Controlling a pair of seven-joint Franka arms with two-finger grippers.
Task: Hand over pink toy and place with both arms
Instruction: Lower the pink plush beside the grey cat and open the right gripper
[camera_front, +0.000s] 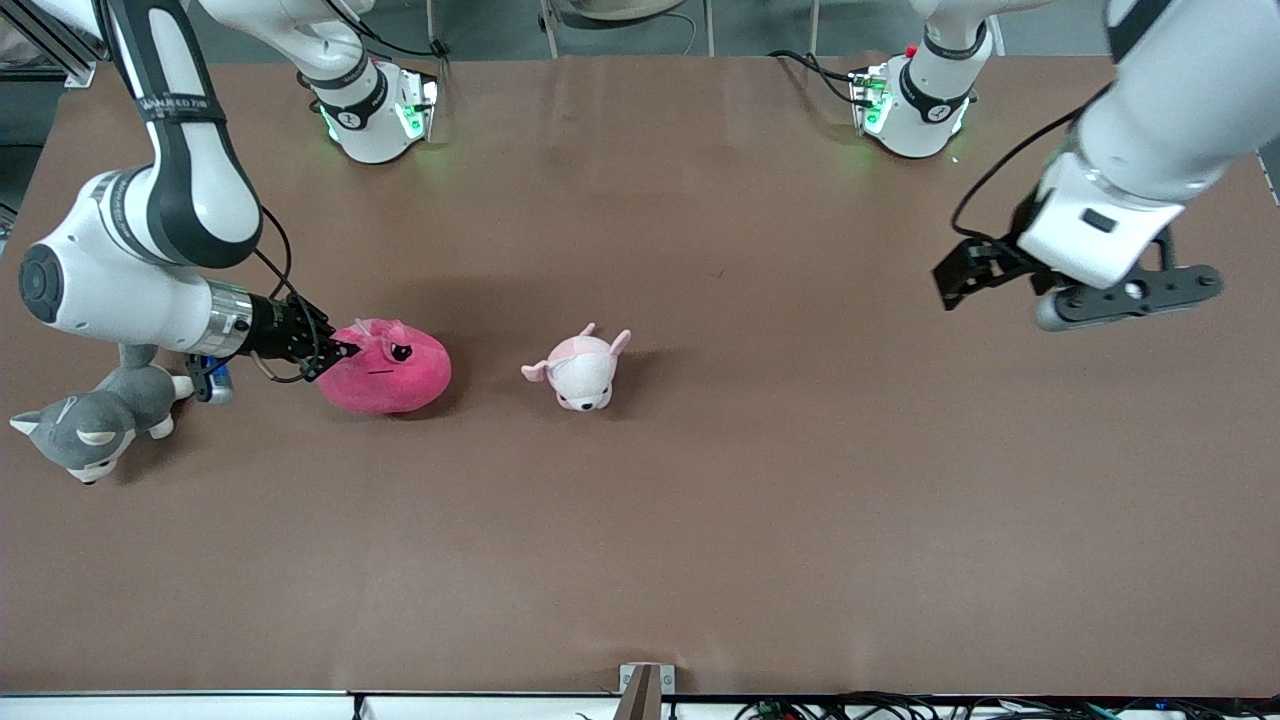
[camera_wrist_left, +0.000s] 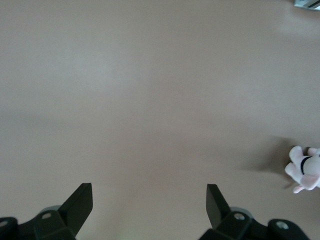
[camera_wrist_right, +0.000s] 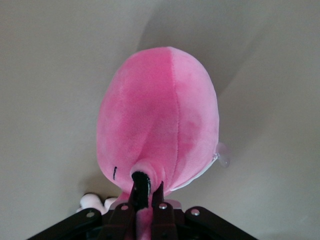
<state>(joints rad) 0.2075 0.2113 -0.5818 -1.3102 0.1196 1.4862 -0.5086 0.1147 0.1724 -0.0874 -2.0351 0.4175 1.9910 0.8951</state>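
Note:
The pink toy (camera_front: 390, 368), a round hot-pink plush with a black droopy eye, is at the right arm's end of the table. My right gripper (camera_front: 343, 350) is shut on a fold of its plush at the end toward the arm. In the right wrist view the pink toy (camera_wrist_right: 160, 120) bulges out past my right gripper (camera_wrist_right: 148, 192), whose fingers pinch pink fabric between them. My left gripper (camera_front: 975, 270) is open and empty, up in the air over the bare table at the left arm's end. In the left wrist view my left gripper (camera_wrist_left: 149, 202) has its fingers wide apart over bare table.
A pale pink-and-white puppy plush (camera_front: 582, 368) lies near the table's middle, beside the pink toy; it also shows in the left wrist view (camera_wrist_left: 304, 169). A grey-and-white husky plush (camera_front: 95, 418) lies at the right arm's end, under the right arm's wrist.

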